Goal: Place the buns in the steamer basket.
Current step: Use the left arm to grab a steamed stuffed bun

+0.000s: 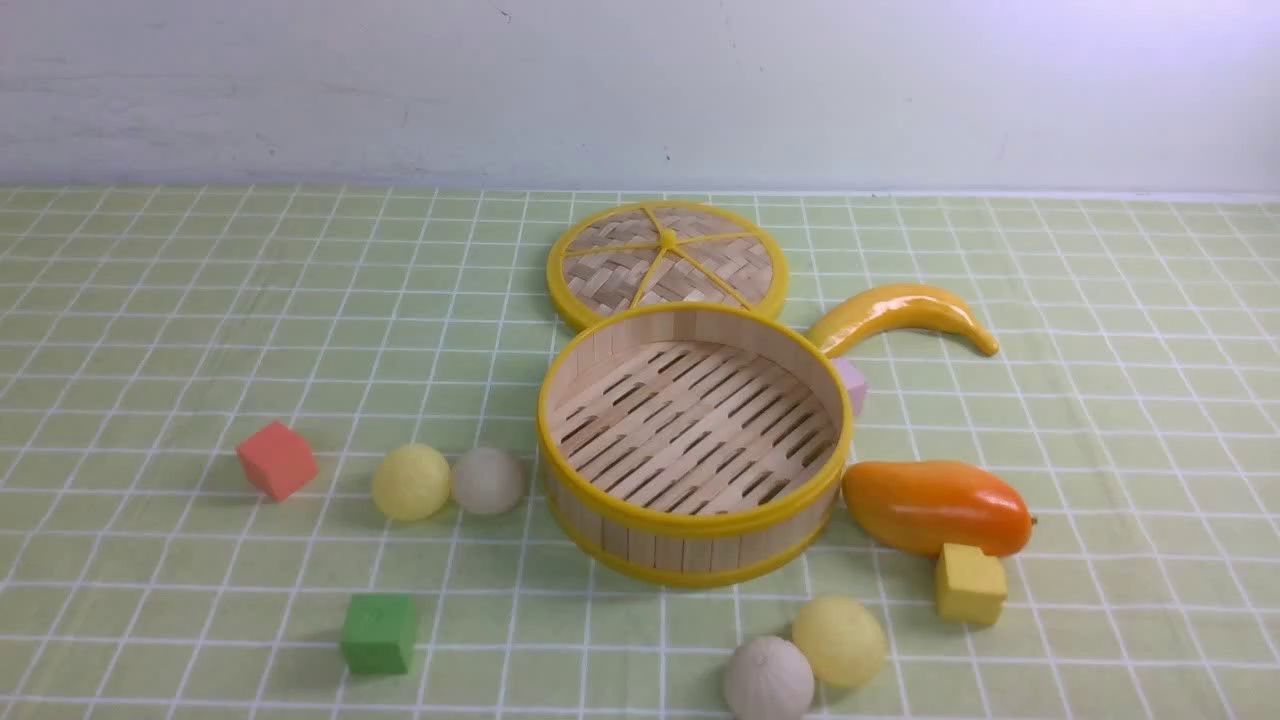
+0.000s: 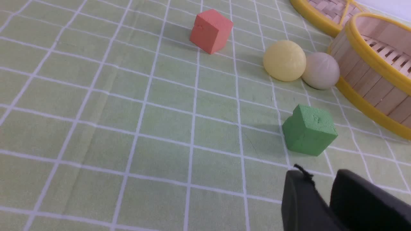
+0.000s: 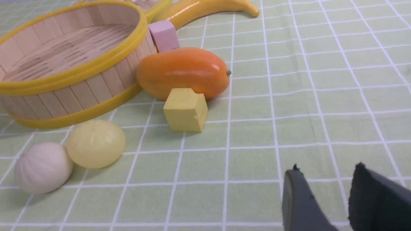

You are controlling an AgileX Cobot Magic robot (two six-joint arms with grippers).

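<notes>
left pincer (image 2: 321,179) sits nearest, jaws slightly parted, gripping nothing; right pincer (image 3: 326,175) gapes wider, i see it empty too, over the worktop (image 3: 289,112).

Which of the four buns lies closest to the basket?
The off-white bun left of the steamer basket, almost against its wall; its yellow neighbour, the front yellow bun and front white bun lie farther.

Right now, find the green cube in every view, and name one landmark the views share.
Front view: the green cube sits low on the left, nearer the camera than the left-hand yellow bun.
Left wrist view: the cube lies between the left tool and that bun.
Right wrist view: not in it.
Shared landmark: the steamer basket, with its yellow rim, shows in all three.
</notes>
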